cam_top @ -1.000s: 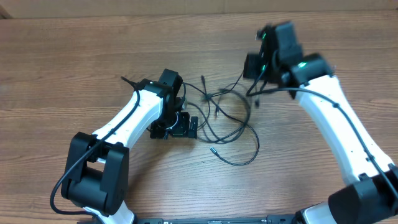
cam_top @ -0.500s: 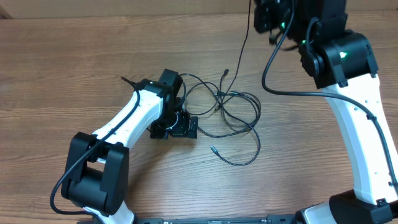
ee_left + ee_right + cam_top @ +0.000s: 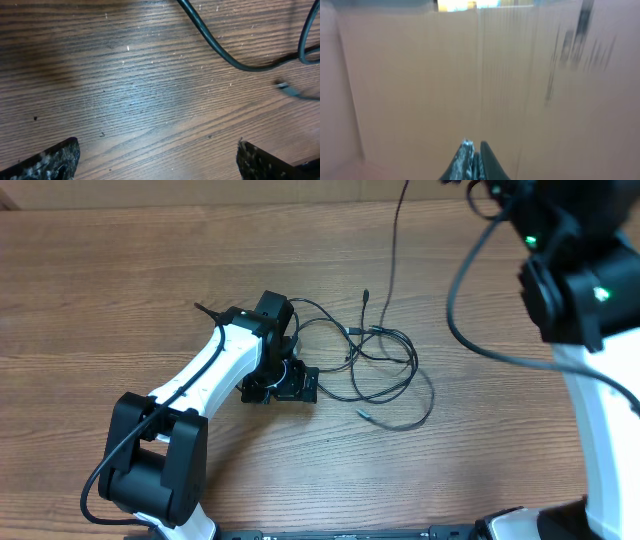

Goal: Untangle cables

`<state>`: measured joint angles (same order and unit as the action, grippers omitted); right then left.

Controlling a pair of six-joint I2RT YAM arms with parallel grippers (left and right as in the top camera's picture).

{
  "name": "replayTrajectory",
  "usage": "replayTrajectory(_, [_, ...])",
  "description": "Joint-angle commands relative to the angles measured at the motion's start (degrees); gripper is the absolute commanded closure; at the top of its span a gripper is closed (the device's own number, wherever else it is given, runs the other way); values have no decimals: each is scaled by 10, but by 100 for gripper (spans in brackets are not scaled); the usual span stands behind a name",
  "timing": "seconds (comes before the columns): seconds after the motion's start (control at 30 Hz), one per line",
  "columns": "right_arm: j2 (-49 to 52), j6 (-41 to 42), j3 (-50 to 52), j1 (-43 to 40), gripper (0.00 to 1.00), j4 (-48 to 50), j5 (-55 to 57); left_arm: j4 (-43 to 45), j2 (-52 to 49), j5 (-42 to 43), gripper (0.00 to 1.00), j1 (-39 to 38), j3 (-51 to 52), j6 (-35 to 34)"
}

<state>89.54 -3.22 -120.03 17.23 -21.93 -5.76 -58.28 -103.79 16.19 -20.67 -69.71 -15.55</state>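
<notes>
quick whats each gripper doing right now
left gripper: open, nothing between the fingers
right gripper: shut, apparently pinching the cable that runs up out of the overhead view

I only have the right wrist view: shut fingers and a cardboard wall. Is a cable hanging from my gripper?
Observer: The overhead shows one strand running straight from the cables off the top edge, toward your right arm. The grip itself is out of frame.
Operator: Where's the rest of the bundle?
Observer: In loose loops on the table, right beside the left gripper.
Operator: Is the left one holding anything?
Observer: No. Its wrist view shows the jaws wide open over bare wood, with cables lying beyond them.
</notes>
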Motion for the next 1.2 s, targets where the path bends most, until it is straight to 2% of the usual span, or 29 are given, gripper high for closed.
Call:
replayTrajectory(0.0, [-52,-3,-24,-5,96,53,-1,1,-4,-3,0,-4,2,-3])
replayTrajectory(0.27, [-70,0,-24,-5,96,219,-1,1,-4,-3,0,-4,2,-3])
replayTrajectory(0.37, [-70,19,-24,-5,96,248,-2,1,-4,-3,0,-4,2,-3])
replayTrajectory(0.47, [-70,78,-24,-5,96,228,-2,1,-4,-3,0,-4,2,-3])
replayTrajectory(0.53, [-70,107,-24,-5,96,170,-2,1,-4,-3,0,-4,2,-3])
replayTrajectory(0.63, [-66,110,-24,-5,96,52,-2,1,-4,-3,0,-4,2,-3])
replayTrajectory(0.97, [-39,109,-21,-5,96,-394,7,1,-4,-3,1,-4,2,-3])
replayTrajectory(1.17, [12,118,-3,-5,96,-562,27,1,-4,-3,0,-4,2,-3])
